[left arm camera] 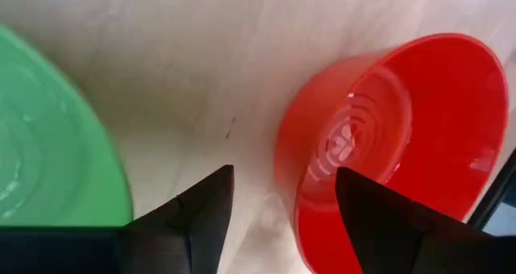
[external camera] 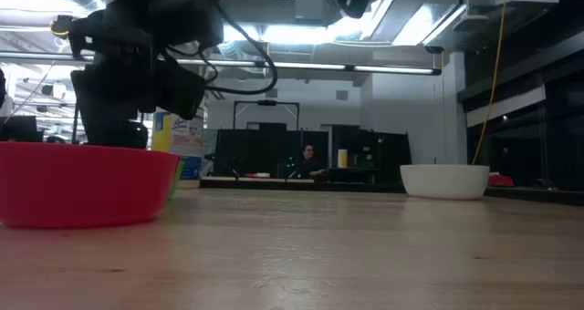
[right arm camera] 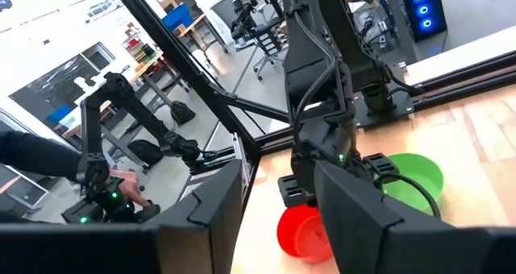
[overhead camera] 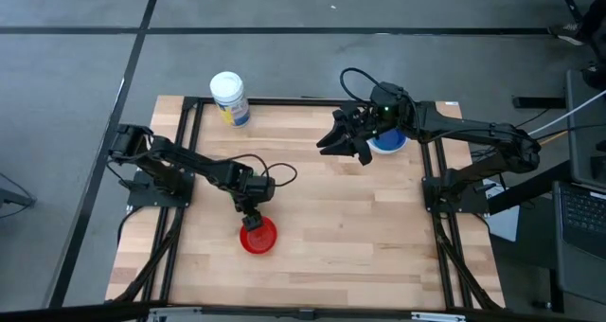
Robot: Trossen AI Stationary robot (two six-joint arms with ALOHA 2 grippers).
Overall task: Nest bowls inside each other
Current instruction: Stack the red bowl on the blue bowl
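The red bowl point(overhead camera: 258, 236) sits on the wooden bench point(overhead camera: 360, 237), near the front. The left gripper point(overhead camera: 248, 219) hangs just over the bowl's back edge. Its fingers point(left arm camera: 201, 217) are apart and hold nothing, and one finger is over the bowl's rim. A green bowl point(left arm camera: 48, 145) sits close beside the red one, under the left arm. The right gripper point(overhead camera: 346, 144) is up at the far right part of the bench, with its fingers point(right arm camera: 355, 217) apart and empty. Just to the right of it sits a white bowl point(overhead camera: 388, 144) with blue showing inside. A white-lidded container point(overhead camera: 229, 98) stands at the far left edge of the bench.
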